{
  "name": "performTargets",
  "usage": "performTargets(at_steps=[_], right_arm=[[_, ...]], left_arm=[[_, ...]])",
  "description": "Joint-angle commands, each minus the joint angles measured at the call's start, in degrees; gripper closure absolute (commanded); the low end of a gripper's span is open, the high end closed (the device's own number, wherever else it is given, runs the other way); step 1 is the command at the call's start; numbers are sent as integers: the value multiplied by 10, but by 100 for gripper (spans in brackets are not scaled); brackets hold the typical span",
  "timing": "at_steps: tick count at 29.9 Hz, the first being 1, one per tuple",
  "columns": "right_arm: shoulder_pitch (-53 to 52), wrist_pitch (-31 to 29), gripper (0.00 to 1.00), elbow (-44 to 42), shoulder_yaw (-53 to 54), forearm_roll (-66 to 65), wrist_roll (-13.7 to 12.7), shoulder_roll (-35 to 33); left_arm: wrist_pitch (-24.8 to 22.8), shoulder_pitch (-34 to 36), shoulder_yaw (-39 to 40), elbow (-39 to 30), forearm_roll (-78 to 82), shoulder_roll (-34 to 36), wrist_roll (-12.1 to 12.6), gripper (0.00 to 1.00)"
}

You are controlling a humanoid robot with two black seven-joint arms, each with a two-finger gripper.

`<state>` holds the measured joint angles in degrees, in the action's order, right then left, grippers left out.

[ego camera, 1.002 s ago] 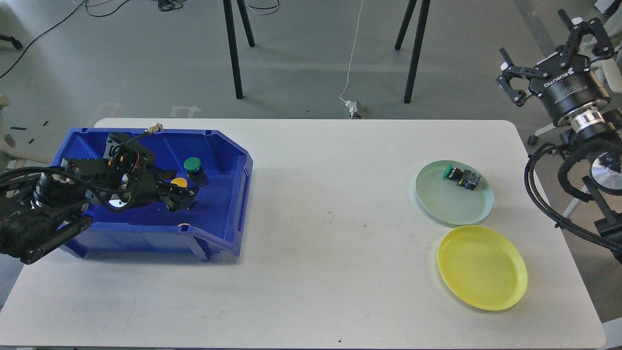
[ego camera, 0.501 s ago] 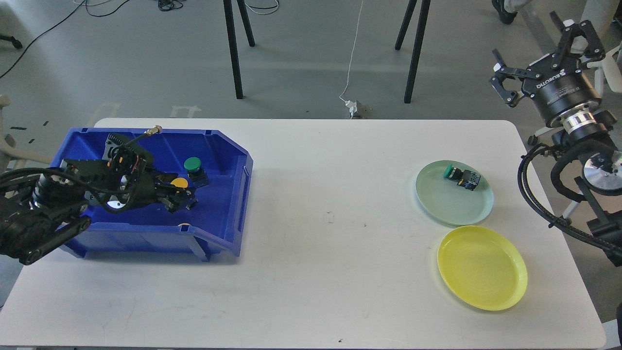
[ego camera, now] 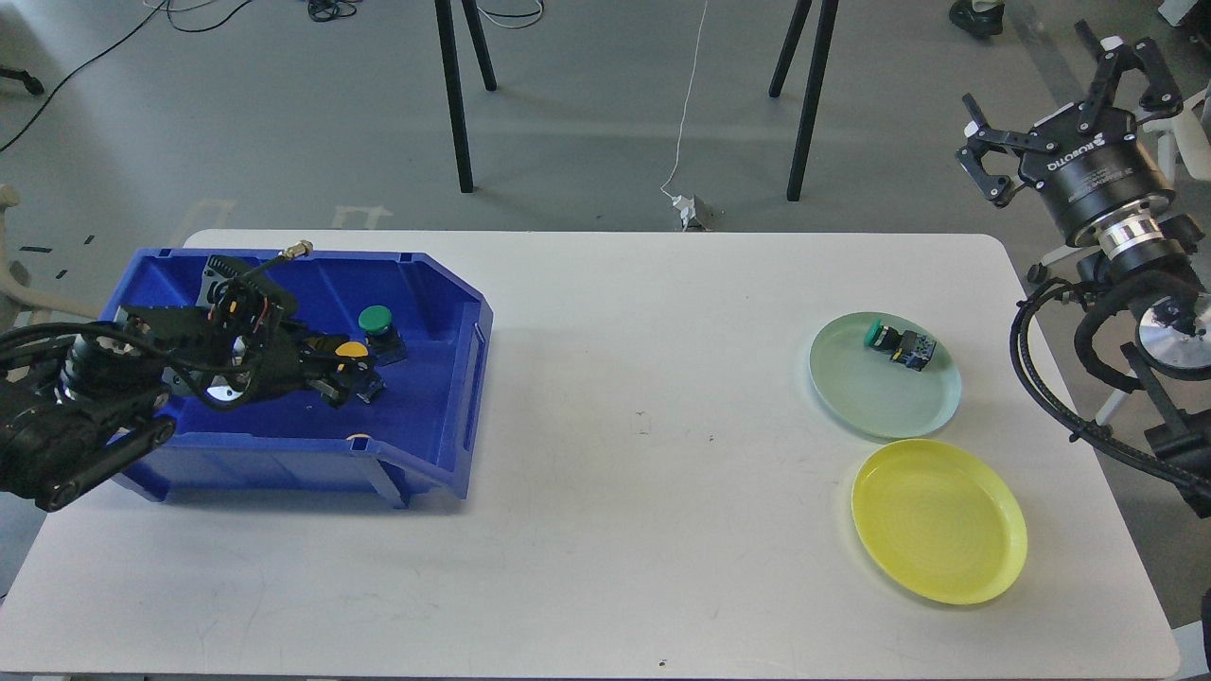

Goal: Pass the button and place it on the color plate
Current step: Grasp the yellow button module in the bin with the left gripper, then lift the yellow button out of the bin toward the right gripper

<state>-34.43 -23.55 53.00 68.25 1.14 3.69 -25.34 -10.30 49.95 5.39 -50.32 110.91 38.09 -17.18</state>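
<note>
A blue bin [ego camera: 445, 416] at the table's left holds a green button [ego camera: 377, 323], a yellow button [ego camera: 352, 350] and a bit of another yellow one [ego camera: 358, 438] at the front wall. My left gripper [ego camera: 346, 376] is down inside the bin, its fingers closed around the body under the yellow button's cap. A pale green plate [ego camera: 880, 402] at the right holds a green button [ego camera: 895, 343]. A yellow plate [ego camera: 938, 520] lies empty in front of it. My right gripper [ego camera: 1055, 109] is open and empty, raised beyond the table's right edge.
The white table [ego camera: 624, 454] runs between the bin and the plates. Black stand legs [ego camera: 454, 104] and a white cable with a plug [ego camera: 689, 208] are on the floor behind the table. My right arm's cables [ego camera: 1041, 369] hang by the table's right edge.
My left gripper has closed in on the yellow button and hardly moved otherwise. My right gripper has barely moved, still open.
</note>
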Motion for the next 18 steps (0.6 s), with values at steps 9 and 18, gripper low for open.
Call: performTargets(at_steps=[9,18], right_arm=[[0,0,2,0,-2,0,0,-5],[18,3,3,20,-6,-2,-1,-27]], left_arm=[[-1,25,37,-123,-25,121,-51,60],[10,33,169,-218,-111,196,-94,61]])
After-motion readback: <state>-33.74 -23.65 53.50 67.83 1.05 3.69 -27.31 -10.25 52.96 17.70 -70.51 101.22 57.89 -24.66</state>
